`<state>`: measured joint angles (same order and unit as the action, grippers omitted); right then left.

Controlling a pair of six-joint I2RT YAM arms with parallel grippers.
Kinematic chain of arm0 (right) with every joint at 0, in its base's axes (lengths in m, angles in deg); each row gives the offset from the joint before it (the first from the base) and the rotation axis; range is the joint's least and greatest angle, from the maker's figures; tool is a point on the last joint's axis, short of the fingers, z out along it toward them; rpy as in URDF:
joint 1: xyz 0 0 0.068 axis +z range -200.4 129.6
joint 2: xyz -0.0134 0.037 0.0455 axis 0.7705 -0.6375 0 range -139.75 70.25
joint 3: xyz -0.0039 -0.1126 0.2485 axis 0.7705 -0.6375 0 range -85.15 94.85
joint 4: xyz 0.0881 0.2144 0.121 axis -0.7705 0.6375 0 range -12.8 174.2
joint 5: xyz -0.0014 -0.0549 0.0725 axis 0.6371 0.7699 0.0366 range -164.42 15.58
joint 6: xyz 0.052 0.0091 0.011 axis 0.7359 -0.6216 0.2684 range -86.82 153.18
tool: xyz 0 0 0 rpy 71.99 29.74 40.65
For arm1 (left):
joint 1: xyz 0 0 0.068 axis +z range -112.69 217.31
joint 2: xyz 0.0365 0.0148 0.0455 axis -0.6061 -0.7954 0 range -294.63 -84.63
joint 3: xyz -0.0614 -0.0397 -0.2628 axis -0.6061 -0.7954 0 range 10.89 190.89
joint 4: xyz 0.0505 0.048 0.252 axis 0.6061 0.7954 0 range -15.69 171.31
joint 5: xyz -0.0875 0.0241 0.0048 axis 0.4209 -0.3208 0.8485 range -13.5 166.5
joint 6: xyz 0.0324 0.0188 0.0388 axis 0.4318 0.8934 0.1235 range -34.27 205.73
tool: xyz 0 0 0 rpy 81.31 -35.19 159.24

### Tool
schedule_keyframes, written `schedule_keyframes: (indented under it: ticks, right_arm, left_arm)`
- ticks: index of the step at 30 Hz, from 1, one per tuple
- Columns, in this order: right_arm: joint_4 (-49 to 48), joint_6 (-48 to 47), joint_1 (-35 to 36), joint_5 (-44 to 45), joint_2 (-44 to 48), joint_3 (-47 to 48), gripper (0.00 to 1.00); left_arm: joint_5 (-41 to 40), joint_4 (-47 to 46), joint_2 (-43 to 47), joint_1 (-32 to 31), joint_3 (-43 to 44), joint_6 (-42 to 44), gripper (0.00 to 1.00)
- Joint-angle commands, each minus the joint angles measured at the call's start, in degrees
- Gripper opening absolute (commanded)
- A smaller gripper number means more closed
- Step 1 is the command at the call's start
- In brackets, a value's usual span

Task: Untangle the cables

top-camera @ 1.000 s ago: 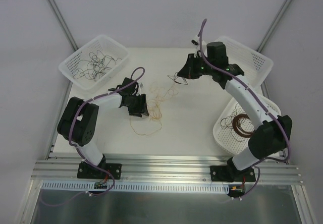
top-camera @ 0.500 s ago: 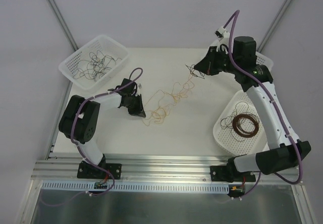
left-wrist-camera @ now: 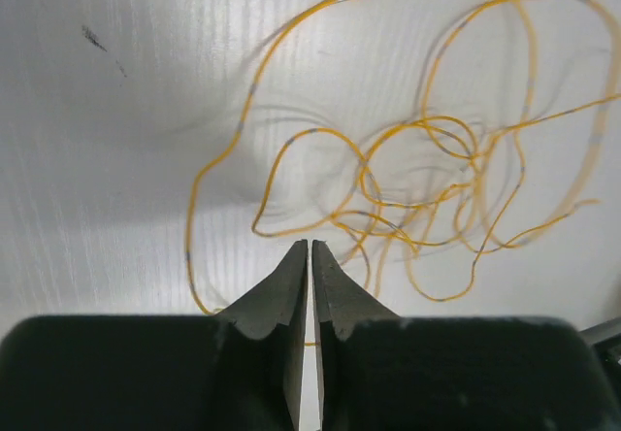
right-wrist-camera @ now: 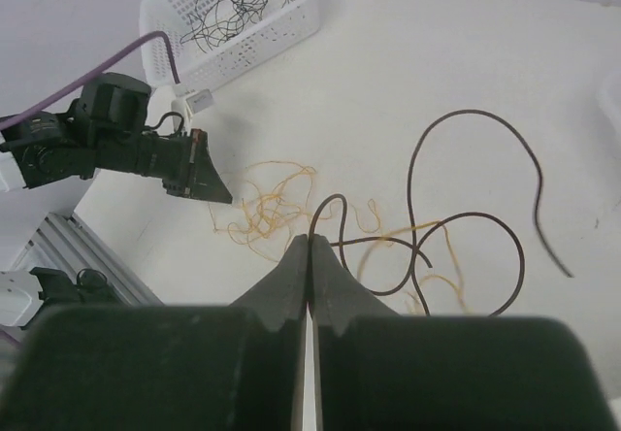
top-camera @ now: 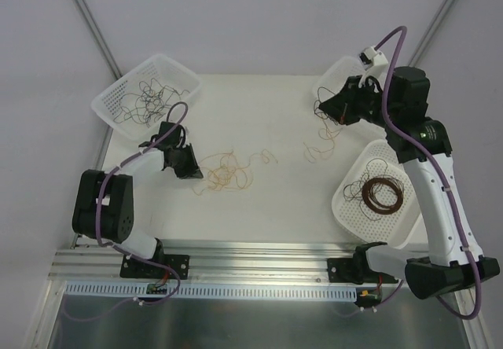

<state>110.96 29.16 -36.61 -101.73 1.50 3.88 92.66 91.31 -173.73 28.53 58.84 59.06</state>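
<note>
Approx. halfway: right claw (right-wrist-camera: 309,242) clamps brown strand (right-wrist-camera: 471,113), tan bits (right-wrist-camera: 408,229) below it; left claw (left-wrist-camera: 310,247) nearly shut, yellow tangle (left-wrist-camera: 419,186) just ahead, still knotted.

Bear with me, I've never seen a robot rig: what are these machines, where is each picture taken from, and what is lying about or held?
Two robot arms stand at a table. The wide picture looks down from above; the other two come from cameras on each wrist, so the dark wedges are that arm's own fingers. The left gripper is nearly shut, close to the yellow tangle on the table. The right gripper is shut on a dark brown wire, raised, with yellow strands dangling. One white basket holds black wires; a second basket holds a ring coil.
</note>
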Motion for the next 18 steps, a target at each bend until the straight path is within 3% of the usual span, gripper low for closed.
schedule_keyframes:
  ticks: [1, 4, 5, 8, 10, 11, 18]
  right_arm:
    - [-4.13, 2.86, 1.5, -1.96, -0.16, -3.86, 0.01]
    - [-5.98, 3.75, 4.05, -1.87, -0.77, -6.41, 0.01]
    - [-6.42, 3.75, 4.76, -1.52, -1.03, -6.85, 0.01]
    - [-8.35, 5.23, 7.57, 0.5, -2.0, -8.7, 0.01]
    - [-9.93, 7.16, 8.89, 1.47, -2.35, -10.63, 0.01]
    - [-12.55, 9.35, 9.33, 1.64, -2.44, -11.51, 0.01]
    - [-16.44, 11.22, 12.59, 3.66, -4.99, -13.98, 0.01]
  left_arm:
    - [-1.14, 0.85, 6.91, -1.15, 1.18, 2.94, 0.06]
    - [-0.7, 0.59, 10.87, -3.26, 2.67, 6.28, 0.23]
    - [-0.43, 0.32, 12.44, -3.96, 3.2, 7.07, 0.35]
    - [2.37, -1.42, 14.65, -6.77, 4.79, 8.39, 0.57]
    - [5.18, -3.36, 15.79, -8.88, 5.14, 8.48, 0.67]
    - [6.15, -4.41, 16.84, -9.67, 5.06, 8.48, 0.77]
    - [8.53, -12.42, 19.05, -14.07, 2.94, 9.62, 0.96]
